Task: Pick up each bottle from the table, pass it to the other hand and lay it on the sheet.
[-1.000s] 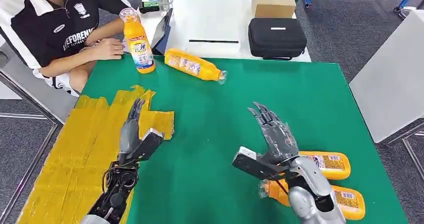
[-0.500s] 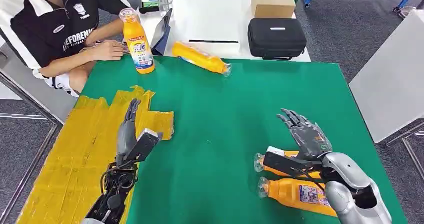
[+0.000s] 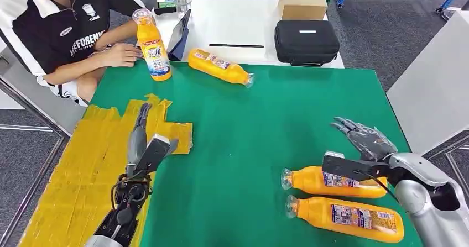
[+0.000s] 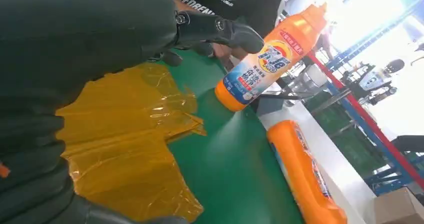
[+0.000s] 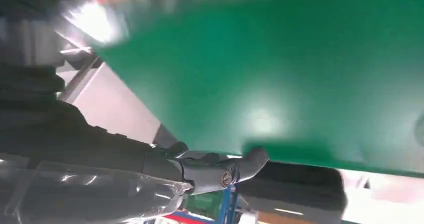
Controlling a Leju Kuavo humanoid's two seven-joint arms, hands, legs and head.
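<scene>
Four bottles: two lie side by side at about 4 o'clock on the green table (image 3: 309, 109), the nearer bottle (image 3: 345, 219) toward the table's front edge and the farther bottle (image 3: 332, 182) just behind it; a third bottle (image 3: 219, 67) lies at 12 o'clock; an upright bottle (image 3: 152, 45) stands at 11 o'clock beside a seated person (image 3: 61, 31).
Sheet: the yellow sheet (image 3: 83, 158) covers the 8 to 9 o'clock side.
Step in hand: I judge the right hand (image 3: 362, 145) is about to pick up the farther bottle.
Doing it well: lower the palm squarely over the label and wrap around the middle, so the round body cannot roll into its neighbour.
Right fingers: spread wide, holding nothing, above the farther bottle's base end; contact cannot be told.
Left fingers: the left hand (image 3: 141, 147) is extended straight over the sheet's edge, empty.
</scene>
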